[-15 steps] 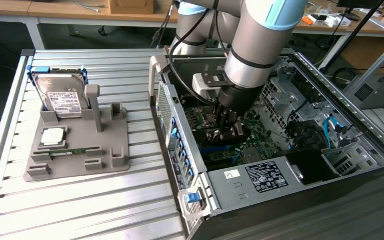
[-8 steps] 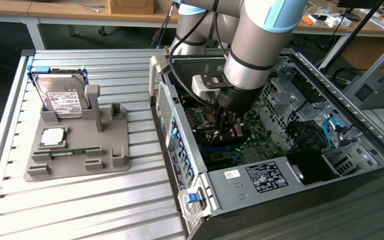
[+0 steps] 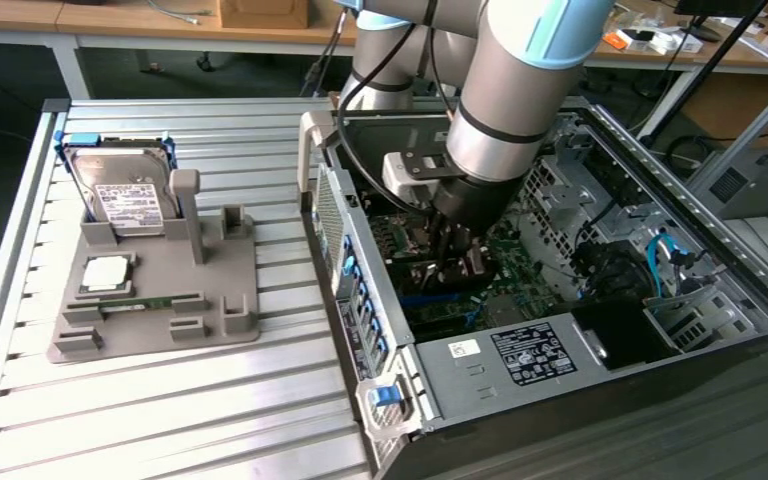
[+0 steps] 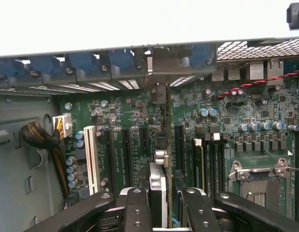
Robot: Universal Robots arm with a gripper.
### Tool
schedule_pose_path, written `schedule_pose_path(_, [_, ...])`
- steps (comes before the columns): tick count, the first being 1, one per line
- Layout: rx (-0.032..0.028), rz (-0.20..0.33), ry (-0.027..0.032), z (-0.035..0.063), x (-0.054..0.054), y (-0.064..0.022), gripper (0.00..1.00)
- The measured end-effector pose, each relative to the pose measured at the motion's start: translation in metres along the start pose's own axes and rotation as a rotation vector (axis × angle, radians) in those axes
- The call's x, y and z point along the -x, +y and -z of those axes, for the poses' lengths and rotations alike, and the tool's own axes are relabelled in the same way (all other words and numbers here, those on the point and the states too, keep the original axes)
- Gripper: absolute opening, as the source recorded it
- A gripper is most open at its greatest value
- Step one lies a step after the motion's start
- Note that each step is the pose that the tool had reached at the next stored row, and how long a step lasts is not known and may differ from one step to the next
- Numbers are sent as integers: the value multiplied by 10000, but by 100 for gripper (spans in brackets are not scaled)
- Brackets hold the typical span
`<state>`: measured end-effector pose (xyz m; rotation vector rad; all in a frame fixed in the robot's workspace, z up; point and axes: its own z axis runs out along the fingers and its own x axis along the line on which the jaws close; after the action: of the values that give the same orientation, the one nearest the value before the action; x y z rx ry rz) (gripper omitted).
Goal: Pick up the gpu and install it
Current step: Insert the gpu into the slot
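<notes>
End effector (image 4: 161, 200) lowered inside open computer case (image 3: 704, 300), directly over motherboard (image 4: 226, 121). Fingers (image 4: 137, 208) partly closed, clamped on either side of gpu (image 4: 158, 186); card gripped edge-on between them, upright, long edge running away from wrist toward rear wall of case. Far end of gpu and its metal bracket (image 4: 164, 65) standing at rear slot openings, in line with gap among blue slot clips (image 4: 91, 63). Lower edge of card positioned over expansion slots (image 4: 125, 150) of motherboard; full seating in slot not determinable. In exterior view, end effector (image 3: 451, 262) deep in case, below rim, gpu largely hidden behind it.

Count, exterior view: one robot arm (image 3: 511, 110); one computer case lying on its side with side panel off; one power supply (image 3: 531, 355) with white label at near end of case. On ribbed desk (image 3: 157, 420), toward exterior view's left: one grey parts fixture (image 3: 157, 300); one hard drive (image 3: 120, 190) standing upright in rear cradle; one processor (image 3: 104, 275) lying flat; one green memory stick (image 3: 151, 302) lying on edge in its groove.

Count, wrist view: one white slot (image 4: 91, 157); one bare processor socket (image 4: 260, 186); one bundle of cables (image 4: 43, 140) at white connector.
</notes>
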<state>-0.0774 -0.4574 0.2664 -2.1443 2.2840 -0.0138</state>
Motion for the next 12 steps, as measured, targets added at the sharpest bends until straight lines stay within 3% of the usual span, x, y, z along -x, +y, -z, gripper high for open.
schedule_pose_path(12, [-1, -1, -1, -26, -1, 9, 30])
